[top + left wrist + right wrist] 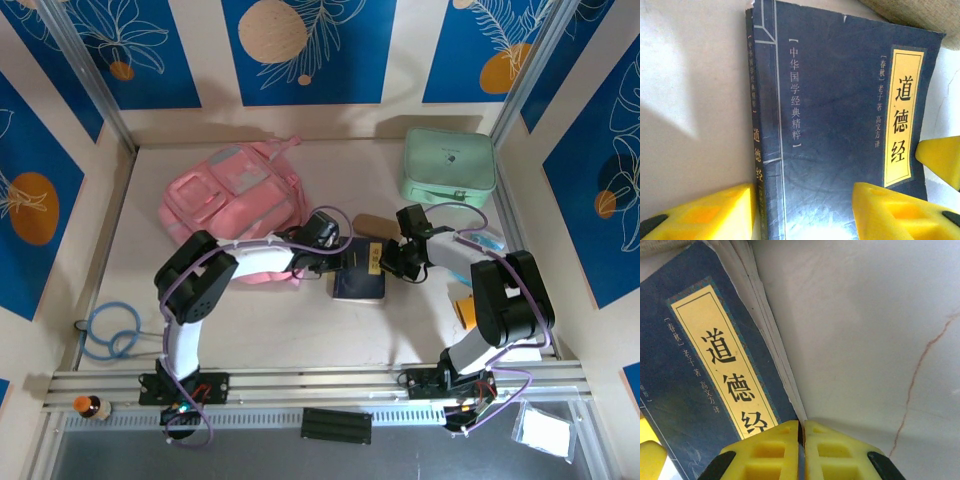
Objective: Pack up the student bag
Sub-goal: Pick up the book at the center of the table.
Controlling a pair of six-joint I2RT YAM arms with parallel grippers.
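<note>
The student bag (pixel 235 195), a soft pink backpack, lies at the back left of the table. A dark blue book (pixel 360 276) with a yellow title label lies flat on the table in front of it, between my two grippers. My left gripper (pixel 800 215) is open at the book's (pixel 840 110) spine end, one finger left of the spine and the other over the cover. My right gripper (pixel 801 427) is shut on the book's (pixel 700 385) cover at the page-edge corner, a thin blue sliver between its fingers. In the top view the left gripper (pixel 335 255) and right gripper (pixel 386 262) flank the book.
A mint green hard case (pixel 448 165) stands at the back right. A tan fabric object (pixel 372 222) lies just behind the book. A blue cable loop (pixel 110 330) lies at the near left, and a yellow-orange item (pixel 462 310) sits by the right arm.
</note>
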